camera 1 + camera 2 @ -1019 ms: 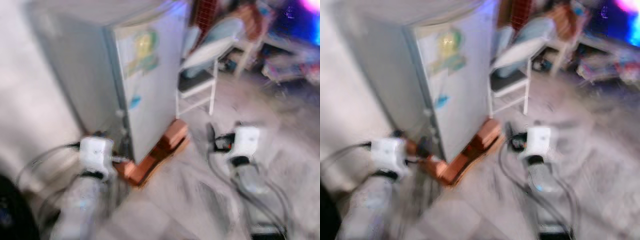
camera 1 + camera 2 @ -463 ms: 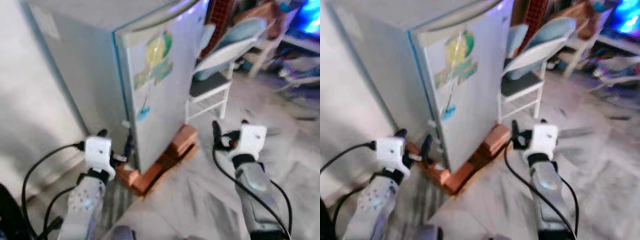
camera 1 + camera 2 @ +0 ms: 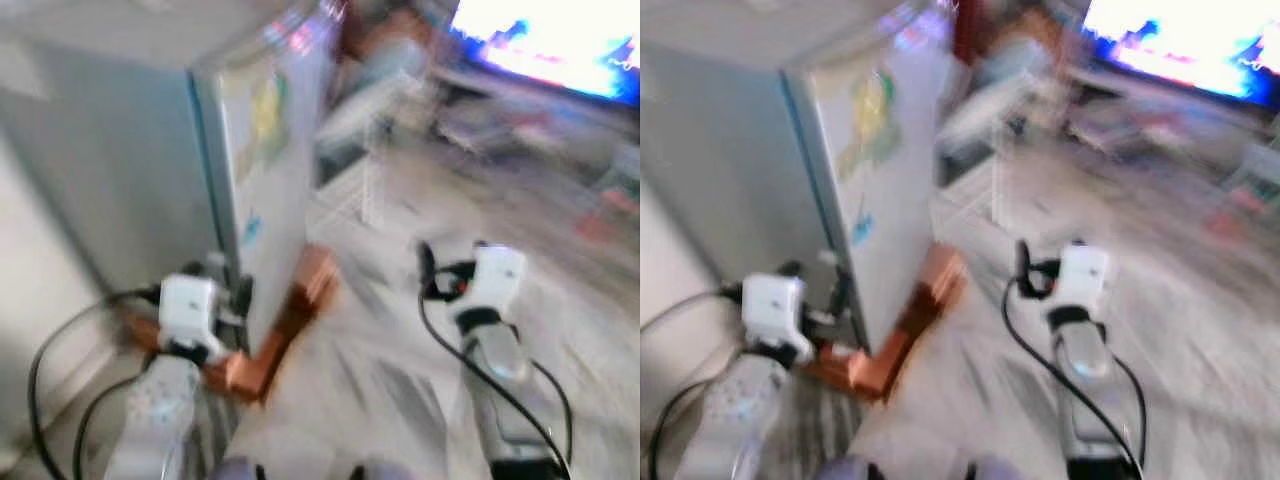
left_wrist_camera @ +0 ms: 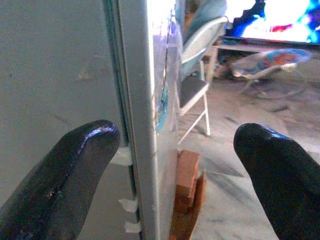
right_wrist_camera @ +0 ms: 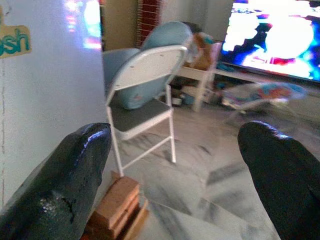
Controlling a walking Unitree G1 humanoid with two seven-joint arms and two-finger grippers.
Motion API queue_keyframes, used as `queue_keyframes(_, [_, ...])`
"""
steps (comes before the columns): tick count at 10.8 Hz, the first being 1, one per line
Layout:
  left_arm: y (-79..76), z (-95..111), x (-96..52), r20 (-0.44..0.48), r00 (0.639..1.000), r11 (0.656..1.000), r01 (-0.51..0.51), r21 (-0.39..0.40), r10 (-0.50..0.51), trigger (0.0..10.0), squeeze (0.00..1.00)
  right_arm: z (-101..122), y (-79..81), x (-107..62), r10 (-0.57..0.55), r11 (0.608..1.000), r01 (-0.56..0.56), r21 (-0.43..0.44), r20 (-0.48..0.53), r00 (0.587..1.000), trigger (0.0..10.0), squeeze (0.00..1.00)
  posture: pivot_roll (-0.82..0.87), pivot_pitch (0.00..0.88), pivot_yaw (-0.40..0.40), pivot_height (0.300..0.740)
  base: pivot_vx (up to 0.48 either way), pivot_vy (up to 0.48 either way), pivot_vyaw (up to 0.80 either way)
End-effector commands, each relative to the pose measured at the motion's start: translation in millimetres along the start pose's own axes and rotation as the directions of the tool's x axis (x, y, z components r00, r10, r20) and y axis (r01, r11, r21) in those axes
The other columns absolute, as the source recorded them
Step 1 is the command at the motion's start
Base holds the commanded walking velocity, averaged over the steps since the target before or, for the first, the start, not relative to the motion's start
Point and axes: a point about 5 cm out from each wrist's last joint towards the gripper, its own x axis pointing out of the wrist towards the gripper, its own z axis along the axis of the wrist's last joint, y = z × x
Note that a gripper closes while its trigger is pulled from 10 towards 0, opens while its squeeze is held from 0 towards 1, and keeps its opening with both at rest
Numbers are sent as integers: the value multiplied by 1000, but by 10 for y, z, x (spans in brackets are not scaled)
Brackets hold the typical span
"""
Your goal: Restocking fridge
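Approach step: the fridge [image 4: 142, 100] door is shut. The left gripper [image 4: 175, 165], wide open and empty, straddles the door edge. The right gripper [image 5: 170, 170] is likewise wide and empty; next, hook that edge and pull.

A lived-in room of a home, part kitchen corner and part living room; a pale grey fridge [image 3: 240, 170] with stickers on its door stands against a plain wall, raised on red bricks [image 5: 116, 202] on a grey marbled floor [image 5: 200, 170]; just beside the fridge, on its door side, stands a white folding chair [image 5: 142, 100] with a dark seat; beyond the chair, a low white table [image 5: 200, 80] holds clutter; well past the fridge a large television [image 5: 275, 40] glows bright; a baby bouncer [image 4: 272, 62] sits on the floor below it.
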Motion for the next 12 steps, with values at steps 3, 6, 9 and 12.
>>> queue_keyframes(3, [-71, 27, 3, 13, 1000, 1000, 15, 6, -15, 10000, 0, 22, -34, 12, -8, 1000, 8, -3, -1, 1000, 10000, 0, 164, 51, -61, 740, 0, 296, 0])
queue_keyframes(6, [-101, 61, -9, 40, 999, 999, 36, 7, -36, 10000, 0, 14, -44, 1, -13, 1000, 13, -6, -5, 1000, 10000, 0, 164, 55, -62, 740, 0, 0, 0])
queue_keyframes(9, [-61, 94, 11, 50, 998, 1000, 28, 11, -29, 10000, 0, -12, 35, 21, -8, 1000, 8, 11, -13, 1000, 10000, 0, 189, 58, -60, 740, 0, 0, -800])
queue_keyframes(12, [111, 163, 68, 76, 993, 996, -85, -11, 86, 10000, 0, 23, 63, 74, 11, 1000, -11, 3, 5, 1000, 10000, 0, 202, 90, -61, 740, 0, 0, -533])
